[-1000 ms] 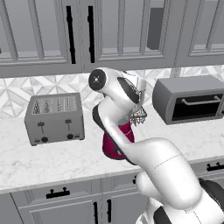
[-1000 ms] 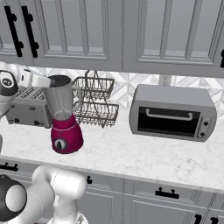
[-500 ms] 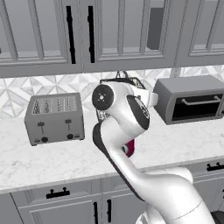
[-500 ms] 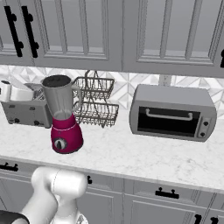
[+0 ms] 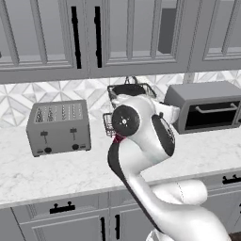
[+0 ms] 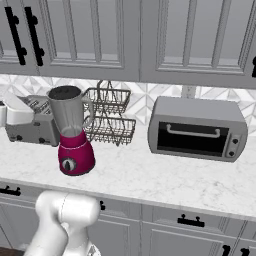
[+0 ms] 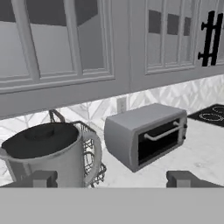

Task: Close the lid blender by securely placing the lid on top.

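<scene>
A kitchen: marble counter [image 6: 165, 180], grey cabinets [image 6: 125, 37], toaster [image 5: 59, 127], toaster oven [image 6: 197, 127].

The lid [image 6: 65, 92] sits on the blender [image 6: 73, 132], toaster [image 6: 37, 121] to its left, basket [image 6: 108, 115] just behind, oven [image 6: 197, 128] at right.

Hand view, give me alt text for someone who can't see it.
The black lid sits on the mouth of the blender jar at lower left, with the open gripper in front of it, holding nothing. Behind stand a wire basket and a grey toaster oven on the marble counter.
</scene>
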Tool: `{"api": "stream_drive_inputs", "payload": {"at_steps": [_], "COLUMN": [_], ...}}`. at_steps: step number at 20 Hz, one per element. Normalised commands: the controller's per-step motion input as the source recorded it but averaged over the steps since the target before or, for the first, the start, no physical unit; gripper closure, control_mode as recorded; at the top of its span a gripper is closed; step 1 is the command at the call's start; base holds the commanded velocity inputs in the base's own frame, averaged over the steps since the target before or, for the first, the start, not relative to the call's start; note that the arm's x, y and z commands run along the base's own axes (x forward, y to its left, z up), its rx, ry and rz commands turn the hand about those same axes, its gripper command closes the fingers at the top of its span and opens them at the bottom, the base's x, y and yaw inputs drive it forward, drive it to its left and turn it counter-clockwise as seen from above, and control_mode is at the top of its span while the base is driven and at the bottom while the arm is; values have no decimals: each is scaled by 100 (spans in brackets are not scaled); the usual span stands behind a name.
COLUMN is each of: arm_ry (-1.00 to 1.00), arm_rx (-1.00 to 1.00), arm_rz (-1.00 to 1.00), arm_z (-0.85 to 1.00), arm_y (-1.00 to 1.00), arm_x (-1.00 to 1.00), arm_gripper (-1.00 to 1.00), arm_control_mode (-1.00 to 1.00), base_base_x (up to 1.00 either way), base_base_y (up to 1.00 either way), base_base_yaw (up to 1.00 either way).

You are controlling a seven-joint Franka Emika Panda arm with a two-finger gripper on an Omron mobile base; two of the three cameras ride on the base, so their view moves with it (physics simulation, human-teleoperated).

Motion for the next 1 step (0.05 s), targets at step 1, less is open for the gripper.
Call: {"api": "stream_drive_inputs", "payload": {"at_steps": [1], "arm_ry": [0], "arm_rx": [13], "arm_rz": [0], "arm_z": [0], "arm_y": [-15], "arm_x": [0], "arm_gripper": [-100], "arm_control_mode": [-100], "base_base_x": [0], "base_base_y": [0], "base_base_yaw": [0]}}
